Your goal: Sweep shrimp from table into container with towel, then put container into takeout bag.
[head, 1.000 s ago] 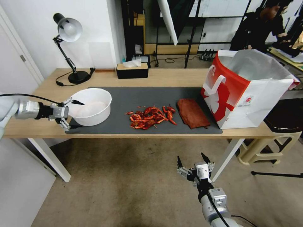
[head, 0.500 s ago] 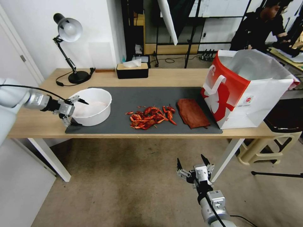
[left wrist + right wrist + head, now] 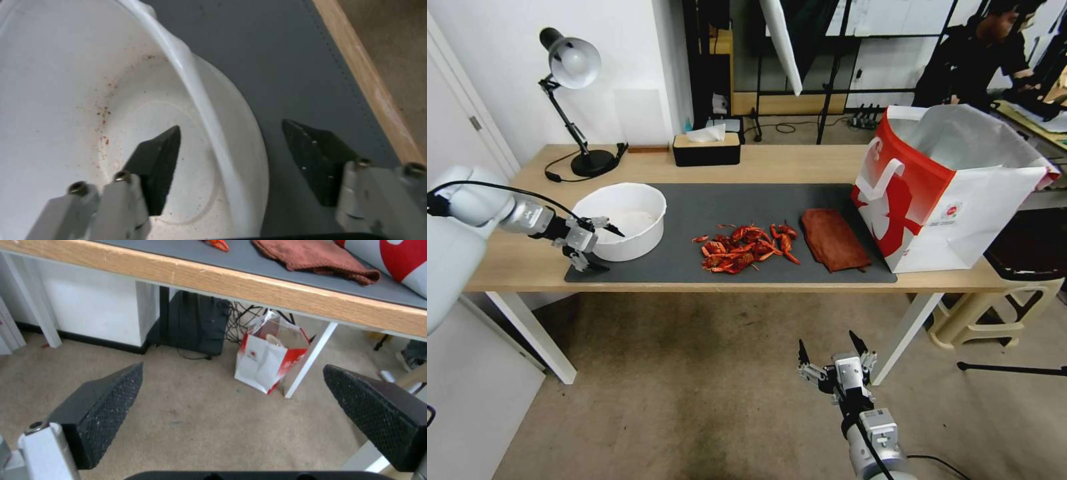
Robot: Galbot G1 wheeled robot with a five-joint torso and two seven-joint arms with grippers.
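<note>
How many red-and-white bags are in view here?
2: the big boxy red-and-white takeout bag stands on the light wooden table's right end; a smaller red-and-white paper bag sits on the floor beneath it.

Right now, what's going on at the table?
The left gripper is open astride the rim of the container, one finger inside, one outside. The shrimp lie piled on the table mat, the towel beside them, untouched. The takeout bag stands open at the right end. The right gripper waits open, low before the table.
</note>
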